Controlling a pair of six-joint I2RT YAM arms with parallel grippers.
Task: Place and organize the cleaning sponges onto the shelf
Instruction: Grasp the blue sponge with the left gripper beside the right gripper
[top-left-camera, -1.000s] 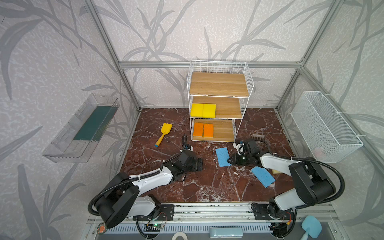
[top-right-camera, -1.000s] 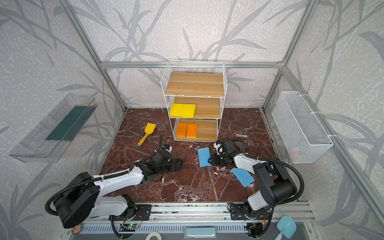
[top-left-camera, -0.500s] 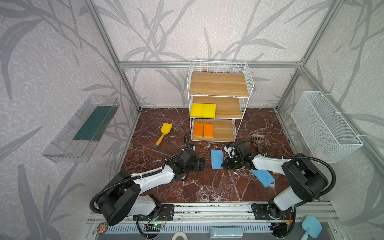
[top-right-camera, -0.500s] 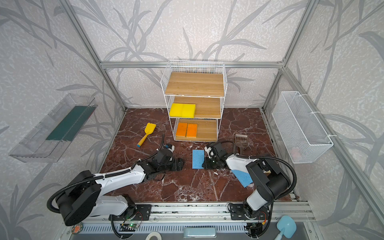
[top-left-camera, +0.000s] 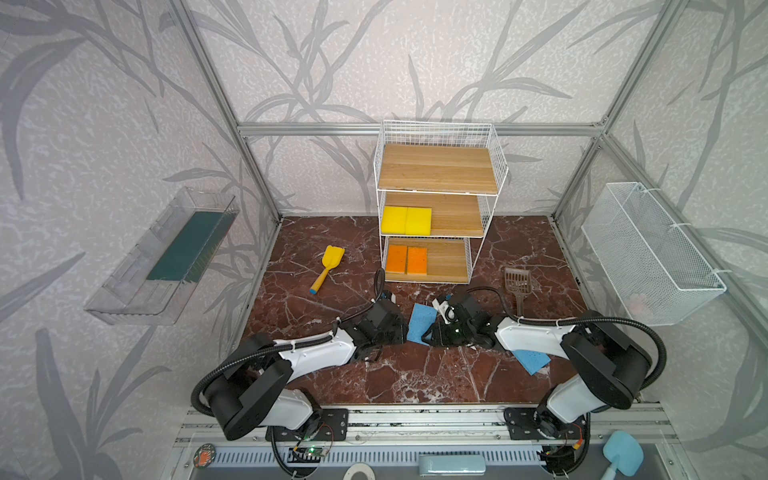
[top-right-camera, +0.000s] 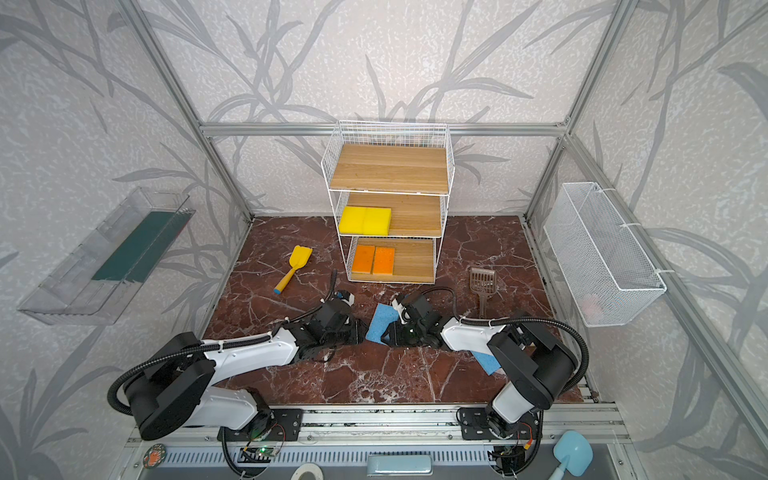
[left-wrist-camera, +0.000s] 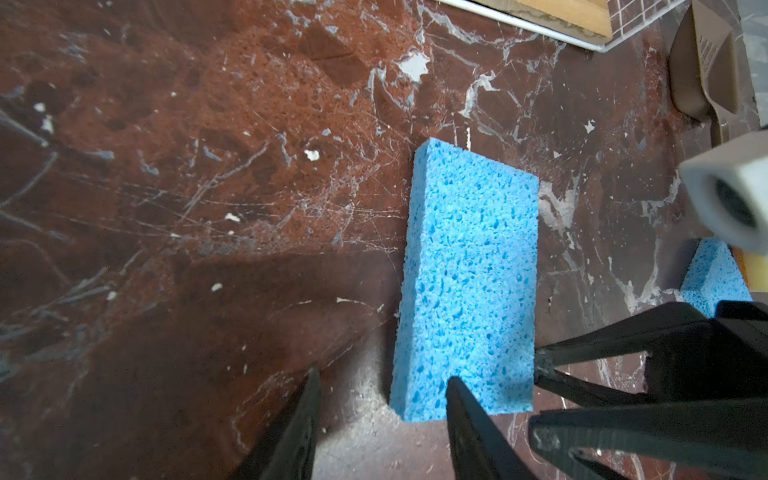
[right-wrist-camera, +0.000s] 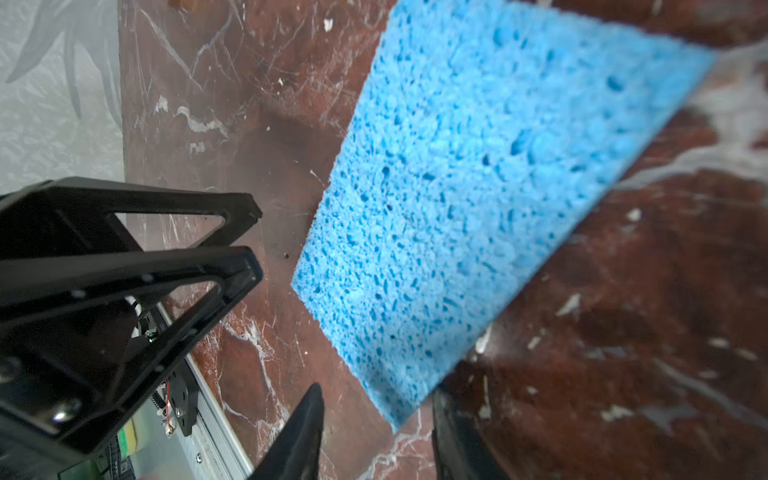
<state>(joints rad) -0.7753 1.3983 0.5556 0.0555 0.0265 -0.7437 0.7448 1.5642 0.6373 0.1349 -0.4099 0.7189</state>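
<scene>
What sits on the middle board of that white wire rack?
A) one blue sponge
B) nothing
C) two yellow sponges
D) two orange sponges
C: the yellow sponges lie side by side on the middle board of the shelf; the orange sponges are on the bottom one.

Enclosed by pale walls (top-left-camera: 124, 104) printed with grey leaves, braced by aluminium framing (top-left-camera: 311, 129), floored in veined red-brown marble (top-left-camera: 415, 378); hung with a clear tray (top-left-camera: 124, 299) at nine o'clock, a white mesh basket (top-left-camera: 648, 249) at three.

Shelf (top-left-camera: 436, 168) back centre. Middle-tier pair (top-left-camera: 406, 220) and bottom-tier pair (top-left-camera: 406, 259) sit at its left side. Floor sponge (top-left-camera: 419, 322) in front of shelf, between left gripper (left-wrist-camera: 382, 376) and right gripper (right-wrist-camera: 376, 390).
</scene>
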